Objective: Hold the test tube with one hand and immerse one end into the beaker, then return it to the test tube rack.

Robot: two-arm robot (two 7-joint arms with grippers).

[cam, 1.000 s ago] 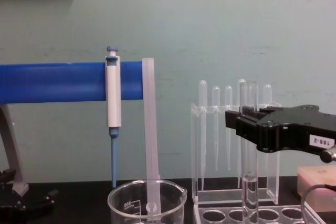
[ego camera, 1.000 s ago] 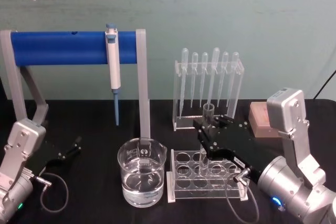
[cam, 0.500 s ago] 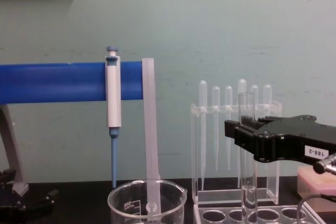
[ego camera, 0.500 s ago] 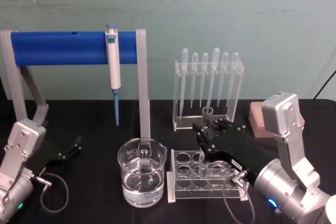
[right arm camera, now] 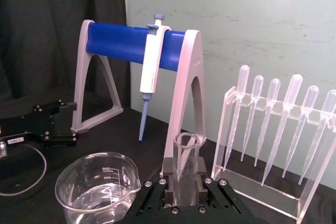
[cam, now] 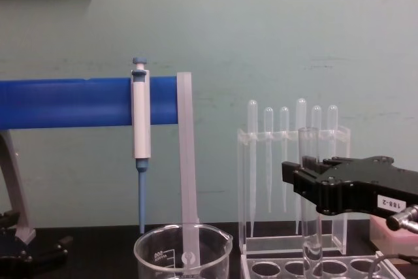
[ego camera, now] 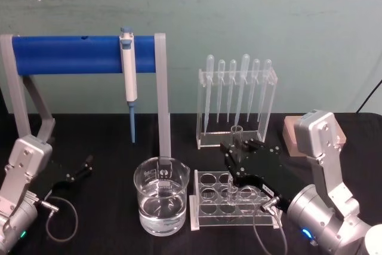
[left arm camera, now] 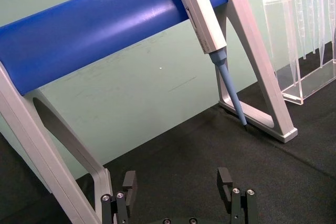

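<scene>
My right gripper [ego camera: 235, 164] is shut on the test tube [ego camera: 235, 140], a clear glass tube held upright. The gripper holds it around the middle, open rim on top [cam: 307, 142]. Its lower end reaches down into a back-row hole of the clear tube rack [ego camera: 206, 222]. In the right wrist view the test tube [right arm camera: 185, 158] stands between the black fingers. The beaker [ego camera: 161, 198], about a third full of clear liquid, stands just left of the rack. My left gripper [left arm camera: 178, 178] rests open and empty on the table at the far left [ego camera: 79, 170].
A blue bar stand [ego camera: 71, 55] spans the back left, with a white-and-blue pipettor [ego camera: 128, 70] hanging on it. A clear stand of plastic pipettes [ego camera: 236, 97] is behind the rack. A pink block [ego camera: 292, 135] sits at the right. A cable loops near the left arm.
My right gripper has moved down with the test tube, lowering its bottom end deeper into the rack. The left arm has not moved.
</scene>
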